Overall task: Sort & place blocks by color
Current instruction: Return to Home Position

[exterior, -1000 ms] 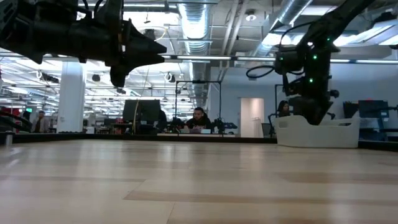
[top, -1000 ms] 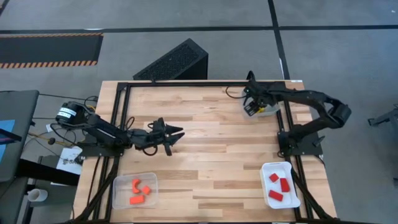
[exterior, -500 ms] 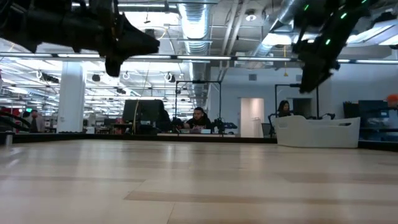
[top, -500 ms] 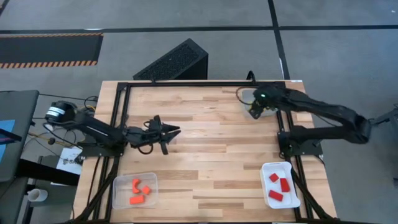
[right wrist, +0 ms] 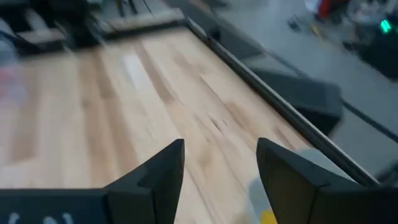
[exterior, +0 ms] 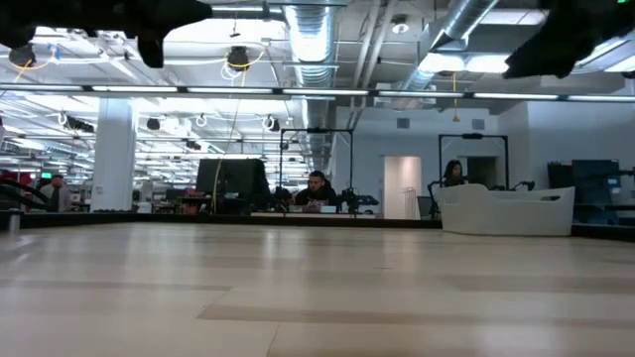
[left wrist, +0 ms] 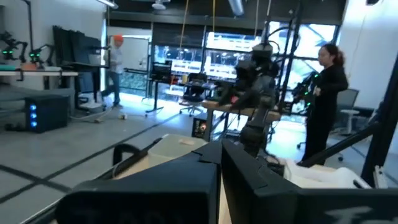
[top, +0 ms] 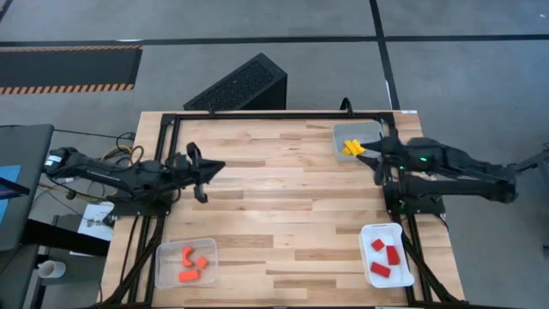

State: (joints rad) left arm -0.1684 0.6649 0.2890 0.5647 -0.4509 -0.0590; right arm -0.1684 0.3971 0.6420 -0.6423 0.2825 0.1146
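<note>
As right gripper [right wrist: 221,148] — spread — backs off yellow blocks [top: 349,148], left gripper [left wrist: 221,149], pressed together, retracts too.

Left claw [top: 210,167] and right claw [top: 369,154] drew back outward — yellow blocks [top: 350,148] now uncovered in their bin [top: 360,131].

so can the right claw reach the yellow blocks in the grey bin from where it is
Probably yes. The right claw hangs open just beside the grey bin. The bin has no lid, and the yellow blocks lie uncovered inside, with nothing between them and the claw.
</note>
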